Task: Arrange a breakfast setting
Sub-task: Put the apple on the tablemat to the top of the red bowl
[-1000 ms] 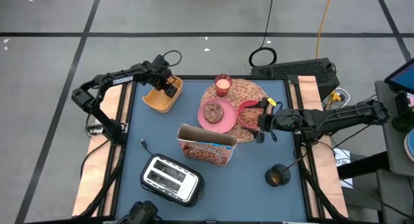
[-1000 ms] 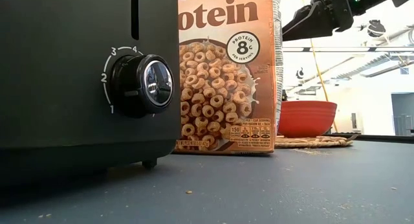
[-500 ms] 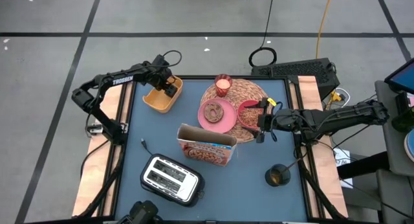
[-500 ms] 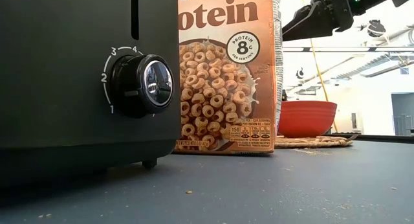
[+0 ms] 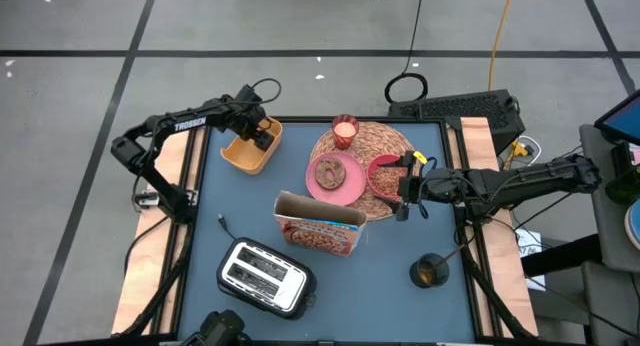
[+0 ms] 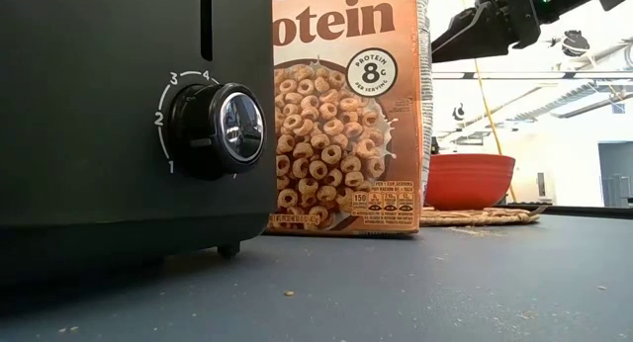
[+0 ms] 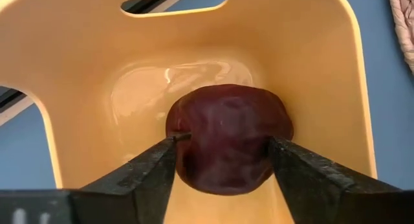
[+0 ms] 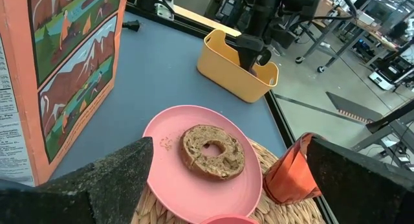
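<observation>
**Reaching for the fruit in the yellow bin**

Blue tabletop (image 5: 240,201) fills the middle of the high view, and on it we see most of the breakfast setting gathered: the straw mat (image 5: 385,138) right of centre, carrying the pink plate (image 5: 345,186) with the bagel (image 5: 329,172), the red bowl (image 5: 383,173) and a small glass (image 5: 345,132). Just below them stands the cereal box (image 5: 322,228), with a black toaster (image 5: 262,277) at lower centre.

At upper left, the left gripper (image 5: 262,136) dips into a yellow bin (image 5: 246,155). Only its wrist view tells us why: the dark red fruit (image 7: 228,134) lies on the bin's floor between the fingers (image 7: 139,172), which stand apart on either side, apparently not yet clamped. We judge they are placed to close on the fruit and carry it to the mat.

The right gripper (image 5: 404,197) waits over the bowl's edge, fingers wide apart and empty. From its wrist view we get the bagel's hole and the bin beyond; the low view shows mainly toaster, box and bowl.
</observation>
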Available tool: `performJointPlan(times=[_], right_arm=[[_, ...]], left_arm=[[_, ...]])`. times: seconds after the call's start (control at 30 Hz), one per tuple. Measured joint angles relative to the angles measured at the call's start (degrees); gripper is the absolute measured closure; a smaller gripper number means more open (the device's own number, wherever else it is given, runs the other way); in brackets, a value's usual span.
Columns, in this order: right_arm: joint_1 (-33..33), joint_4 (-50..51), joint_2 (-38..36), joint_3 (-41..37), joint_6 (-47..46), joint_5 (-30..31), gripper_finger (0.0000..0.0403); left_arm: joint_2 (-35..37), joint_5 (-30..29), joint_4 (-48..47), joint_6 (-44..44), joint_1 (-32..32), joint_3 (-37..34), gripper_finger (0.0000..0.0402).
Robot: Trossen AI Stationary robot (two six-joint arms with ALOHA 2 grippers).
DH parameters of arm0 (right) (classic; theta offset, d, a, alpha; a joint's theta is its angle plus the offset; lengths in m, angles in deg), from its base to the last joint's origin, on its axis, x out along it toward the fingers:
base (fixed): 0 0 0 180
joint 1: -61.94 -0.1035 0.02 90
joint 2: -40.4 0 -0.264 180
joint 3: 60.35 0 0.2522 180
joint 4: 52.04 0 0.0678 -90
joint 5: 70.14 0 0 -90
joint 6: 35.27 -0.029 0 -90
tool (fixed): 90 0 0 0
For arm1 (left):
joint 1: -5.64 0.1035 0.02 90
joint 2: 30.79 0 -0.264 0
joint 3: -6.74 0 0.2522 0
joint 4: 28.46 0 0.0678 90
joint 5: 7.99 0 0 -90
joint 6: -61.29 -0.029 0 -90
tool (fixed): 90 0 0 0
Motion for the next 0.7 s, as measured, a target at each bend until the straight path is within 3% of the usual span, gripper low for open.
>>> performJointPlan(times=[0.27, 0.7], right_arm=[[-0.01, 0.00, 0.00, 0.00, -0.02, 0.00, 0.0007], [-0.02, 0.01, 0.00, 0.00, -0.02, 0.00, 0.0007]], left_arm=[[-0.09, -0.23, 0.10, 0.01, 0.00, -0.09, 0.0081], [-0.08, -1.55, 3.20, -2.72, -1.12, -0.09, 0.0075]])
